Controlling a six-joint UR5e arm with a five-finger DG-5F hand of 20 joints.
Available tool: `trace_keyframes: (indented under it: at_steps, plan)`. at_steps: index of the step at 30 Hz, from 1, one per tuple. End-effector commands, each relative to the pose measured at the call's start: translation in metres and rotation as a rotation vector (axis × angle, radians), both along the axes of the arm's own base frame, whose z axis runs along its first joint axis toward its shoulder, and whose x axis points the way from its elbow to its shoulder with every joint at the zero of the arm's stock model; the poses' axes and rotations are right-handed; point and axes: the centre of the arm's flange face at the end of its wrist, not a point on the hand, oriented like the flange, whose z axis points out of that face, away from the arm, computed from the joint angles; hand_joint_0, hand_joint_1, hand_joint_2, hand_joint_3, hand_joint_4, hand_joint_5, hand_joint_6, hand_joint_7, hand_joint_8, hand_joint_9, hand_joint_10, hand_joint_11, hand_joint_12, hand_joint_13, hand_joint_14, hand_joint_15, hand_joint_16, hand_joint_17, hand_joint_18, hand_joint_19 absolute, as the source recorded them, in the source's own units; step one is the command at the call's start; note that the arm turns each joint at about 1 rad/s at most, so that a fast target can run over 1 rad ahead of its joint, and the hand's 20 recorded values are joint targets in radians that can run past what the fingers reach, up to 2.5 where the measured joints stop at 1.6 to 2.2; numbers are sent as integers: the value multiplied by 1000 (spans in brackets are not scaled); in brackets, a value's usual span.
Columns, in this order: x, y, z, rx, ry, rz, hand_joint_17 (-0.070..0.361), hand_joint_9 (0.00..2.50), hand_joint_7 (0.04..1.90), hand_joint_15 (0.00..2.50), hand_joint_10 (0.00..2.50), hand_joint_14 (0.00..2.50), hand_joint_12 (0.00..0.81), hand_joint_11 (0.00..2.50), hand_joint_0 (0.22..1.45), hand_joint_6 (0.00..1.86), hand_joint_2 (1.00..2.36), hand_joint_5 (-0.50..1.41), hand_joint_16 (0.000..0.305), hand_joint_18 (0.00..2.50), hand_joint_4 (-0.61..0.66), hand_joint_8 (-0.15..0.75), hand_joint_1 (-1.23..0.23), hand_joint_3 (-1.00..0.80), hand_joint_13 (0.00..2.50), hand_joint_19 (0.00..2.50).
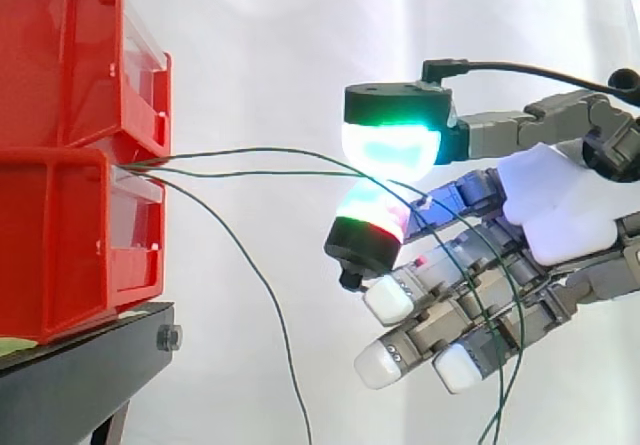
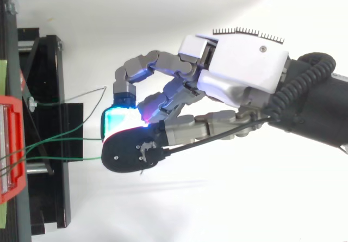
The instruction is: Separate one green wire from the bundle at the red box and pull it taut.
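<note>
Hand (image 2: 239,68) sits nearest the top camera, well out from the red box (image 1: 60,235), with its palm end farthest from it. It is clenched in a pinch: two glowing pads (image 1: 390,147) meet at the end facing the red box, and the other fingers curl beyond. The red box stands on a black stand (image 1: 80,375). Green wires (image 1: 250,173) leave the red box at the seam between its two tiers. One runs nearly level into the pinch, another passes in front of the lower pad, then both trail down across the fingers on the far side. A third wire (image 1: 265,295) droops from the same seam, apart from the hand.

Risks, by my judgement:
- The pinch seems to hold one strand, not two, but drawing away from the red box could tauten both.
- Slack draped over the fingers could snag.
- A hard pull might shift the red box.
</note>
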Motion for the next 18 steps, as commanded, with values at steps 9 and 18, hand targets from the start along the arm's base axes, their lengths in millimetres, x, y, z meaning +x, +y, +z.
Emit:
trace_keyframes:
  at_steps: [9, 18]
  plan:
    - [1, 1, -1, 3, -14, -1, 170, 1279, 1289, 437, 22, 16, 470, 632, 589, 872, 1011, -87, 75, 797, 82, 354, -740, -117, 951, 482]
    - [1, 1, -1, 4, -13, -2, 154, 1289, 1265, 681, 25, 24, 447, 1118, 592, 880, 1015, -102, 68, 779, 65, 328, -722, -146, 1049, 568]
